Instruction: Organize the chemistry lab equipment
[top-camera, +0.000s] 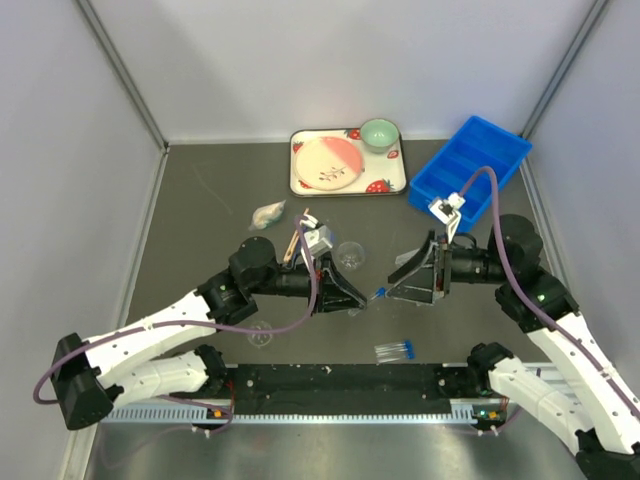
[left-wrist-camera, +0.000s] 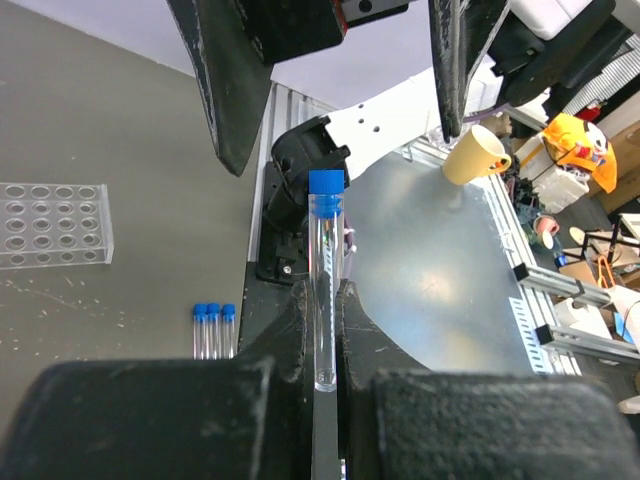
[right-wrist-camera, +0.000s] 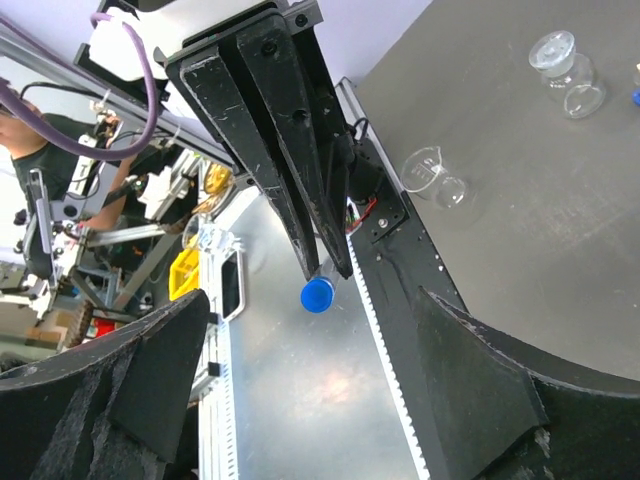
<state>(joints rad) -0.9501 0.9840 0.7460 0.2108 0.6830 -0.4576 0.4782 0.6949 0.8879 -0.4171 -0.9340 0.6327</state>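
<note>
My left gripper (left-wrist-camera: 325, 300) is shut on a thin clear tube (left-wrist-camera: 324, 262) with a blue cap (left-wrist-camera: 327, 185), held level above the table and pointing right. My right gripper (right-wrist-camera: 315, 300) faces it, open. Its two fingers (left-wrist-camera: 228, 85) stand either side of the cap and touch nothing. From above, the left gripper (top-camera: 356, 300) and right gripper (top-camera: 392, 283) meet at the blue cap (top-camera: 380, 293). Three more blue-capped tubes (top-camera: 395, 350) lie side by side near the front. A clear tube rack (left-wrist-camera: 50, 225) stands on the table in the left wrist view. Small glass beakers (top-camera: 348, 255) (top-camera: 262, 335) stand near the left arm.
A blue divided bin (top-camera: 470, 170) sits at the back right. The strawberry-print tray (top-camera: 395, 185) with a pink plate (top-camera: 328, 163) and green bowl (top-camera: 378, 134) is at the back centre. A crumpled whitish item (top-camera: 268, 215) lies left of the beakers.
</note>
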